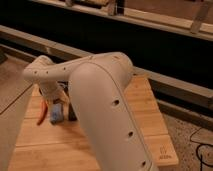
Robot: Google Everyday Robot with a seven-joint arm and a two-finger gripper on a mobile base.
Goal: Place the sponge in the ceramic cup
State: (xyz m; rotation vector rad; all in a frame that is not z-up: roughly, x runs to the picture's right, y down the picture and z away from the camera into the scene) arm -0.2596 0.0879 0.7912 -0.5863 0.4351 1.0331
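The blue sponge (pixel 55 113) lies on the wooden table (pixel 146 116) at its left side, between a red chili pepper (pixel 42 115) and a small black bar (pixel 72 113). My bulky white arm (pixel 102 100) fills the middle of the view and bends down to the left. My gripper (pixel 57 99) hangs just above the sponge, mostly hidden behind the wrist, open and holding nothing. The ceramic cup is hidden from this view.
The arm covers the table's middle. Bare wood shows on the right half and along the front left. The table's left edge drops to a grey floor (pixel 12 95). A dark ledge with a light rail (pixel 165 22) runs behind the table.
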